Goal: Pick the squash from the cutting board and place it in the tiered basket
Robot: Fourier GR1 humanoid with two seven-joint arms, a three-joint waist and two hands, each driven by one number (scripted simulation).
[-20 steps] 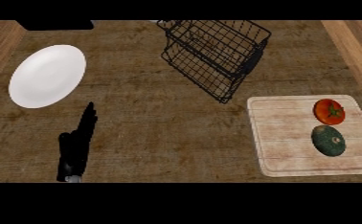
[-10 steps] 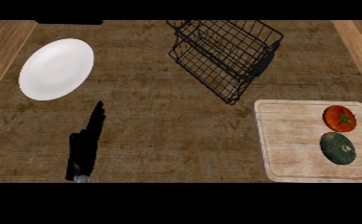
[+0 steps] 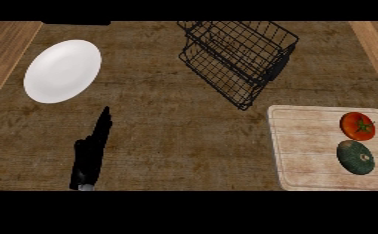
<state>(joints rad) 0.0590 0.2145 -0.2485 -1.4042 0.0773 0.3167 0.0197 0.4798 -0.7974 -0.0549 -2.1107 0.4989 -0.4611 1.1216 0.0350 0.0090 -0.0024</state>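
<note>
A dark green squash (image 3: 356, 157) lies on the pale wooden cutting board (image 3: 306, 153) at the right edge, just below a red tomato (image 3: 358, 126). The black wire tiered basket (image 3: 238, 53) stands at the back, right of centre. My left hand (image 3: 91, 151) shows at the lower left, fingers straight and pointing up, open, with nothing in it. It is far from the board and the basket. My right hand is out of view.
A white plate (image 3: 63, 70) lies at the back left on the brown counter. Lighter wood strips run along the far left and far right edges. A dark object sits at the top left edge.
The whole view has shifted: the board, basket and plate sit slightly further right than before. The left hand keeps its pose.
</note>
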